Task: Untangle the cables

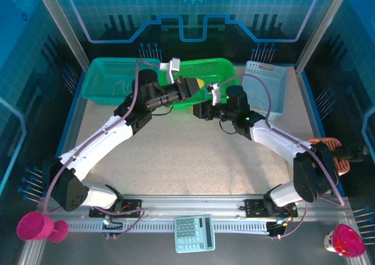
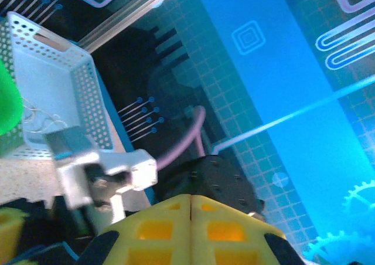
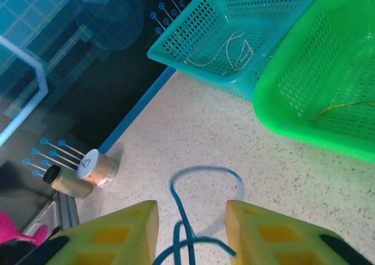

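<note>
Parted right fingers (image 3: 126,227) flanking blue cable (image 3: 173,192), left fingers (image 2: 190,218) pressed together

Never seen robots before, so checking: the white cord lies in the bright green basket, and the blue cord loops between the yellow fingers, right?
No: the white cord lies in the teal basket, not the green basket, as the right wrist view shows. The rest holds.

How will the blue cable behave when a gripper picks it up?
Probably floppy: the blue cable curls into a loose loop, so it would likely droop. It looks very thin, so it is probably light. Its strands seem to cross, so it may tangle.
</note>
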`<state>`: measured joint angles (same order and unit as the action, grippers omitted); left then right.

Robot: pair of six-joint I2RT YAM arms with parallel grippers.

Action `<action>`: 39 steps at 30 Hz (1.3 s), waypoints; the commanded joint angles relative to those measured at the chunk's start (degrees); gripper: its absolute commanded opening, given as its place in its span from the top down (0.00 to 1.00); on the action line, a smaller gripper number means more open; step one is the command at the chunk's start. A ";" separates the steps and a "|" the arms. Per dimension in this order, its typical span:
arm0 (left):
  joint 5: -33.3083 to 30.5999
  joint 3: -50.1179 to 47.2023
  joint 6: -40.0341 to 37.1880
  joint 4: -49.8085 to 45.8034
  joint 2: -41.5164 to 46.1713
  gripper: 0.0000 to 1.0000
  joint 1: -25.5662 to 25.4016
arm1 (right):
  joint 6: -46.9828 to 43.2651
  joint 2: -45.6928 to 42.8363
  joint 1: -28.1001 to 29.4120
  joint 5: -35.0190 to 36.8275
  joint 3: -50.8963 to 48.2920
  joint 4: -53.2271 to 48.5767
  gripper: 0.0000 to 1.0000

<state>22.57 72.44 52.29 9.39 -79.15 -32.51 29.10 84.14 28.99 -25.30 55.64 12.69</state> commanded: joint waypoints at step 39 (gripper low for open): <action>-0.33 19.75 -5.27 -5.21 -0.30 1.00 2.78 | 5.17 7.10 -1.00 7.50 -16.26 14.12 0.51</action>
<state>21.91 90.61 47.88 2.26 -80.29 -30.46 34.33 91.20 28.80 -18.41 40.03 27.57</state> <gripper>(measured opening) 0.058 0.491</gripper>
